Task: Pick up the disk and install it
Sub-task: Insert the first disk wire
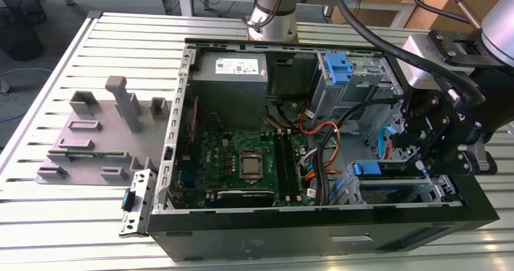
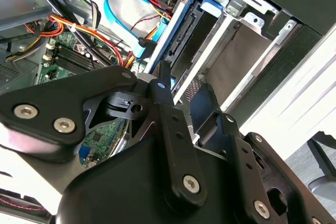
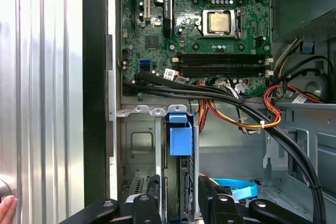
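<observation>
Here the disk (image 3: pixel 180 139) is found standing on edge in a slot of the drive cage (image 3: pixel 140 145), which is set into a corner of the computer case (image 1: pixel 321 224), against its dark front wall and away from the motherboard (image 3: pixel 210 3). In the first wrist view its narrow edge is seen as a strip running from the blue tab at the cage's lip, just under the bundled cables (image 3: pixel 220 95), straight back toward the gripper (image 3: pixel 179 196). The long axis is thus lined up with the gap between the two fingers rather than across it. The gripper is held directly over that slot with its fingers parted, one to each side of the disk's edge; no pad is seen pressing on the metal, so the claw is judged to be released rather than clamped. The disk is judged to be already carried by the cage.
</observation>
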You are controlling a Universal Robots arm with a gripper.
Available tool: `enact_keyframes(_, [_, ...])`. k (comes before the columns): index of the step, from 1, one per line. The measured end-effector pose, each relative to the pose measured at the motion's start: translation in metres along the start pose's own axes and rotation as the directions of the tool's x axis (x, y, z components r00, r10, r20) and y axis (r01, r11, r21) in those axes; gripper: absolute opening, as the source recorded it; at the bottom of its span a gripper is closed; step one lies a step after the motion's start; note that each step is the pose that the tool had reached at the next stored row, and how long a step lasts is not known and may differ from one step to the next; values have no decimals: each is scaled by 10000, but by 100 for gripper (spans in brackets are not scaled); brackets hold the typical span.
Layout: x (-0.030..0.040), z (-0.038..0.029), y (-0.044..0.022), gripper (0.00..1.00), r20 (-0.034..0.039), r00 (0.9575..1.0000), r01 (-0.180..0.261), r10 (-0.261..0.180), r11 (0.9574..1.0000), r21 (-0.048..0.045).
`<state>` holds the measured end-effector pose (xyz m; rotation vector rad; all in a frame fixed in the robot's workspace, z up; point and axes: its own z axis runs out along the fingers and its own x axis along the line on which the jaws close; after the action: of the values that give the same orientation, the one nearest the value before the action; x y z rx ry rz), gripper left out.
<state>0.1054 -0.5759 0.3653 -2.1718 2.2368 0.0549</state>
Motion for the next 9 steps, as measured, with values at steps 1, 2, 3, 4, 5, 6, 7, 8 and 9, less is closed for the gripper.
enact_keyframes(1, [0,-5,0,42,-1,10000,0,0,10000,0])
enact_keyframes(2, [-1,-9,0,42,1,10000,0,0,10000,0])
enact_keyframes(3, [-1,-15,0,42,0,10000,0,0,10000,0])
enact_keyframes(4, [-1,-20,0,42,0,10000,0,0,10000,0])
enact_keyframes(5, [-1,-27,0,42,1,10000,0,0,10000,0])
enact_keyframes(6, [-1,-29,0,42,2,10000,0,0,10000,0])
enact_keyframes(7, [-1,-28,0,42,3,10000,0,0,10000,0])
enact_keyframes(8, [-1,-28,0,42,4,10000,0,0,10000,0])
enact_keyframes(9, [-1,-30,0,42,1,10000,0,0,10000,0])
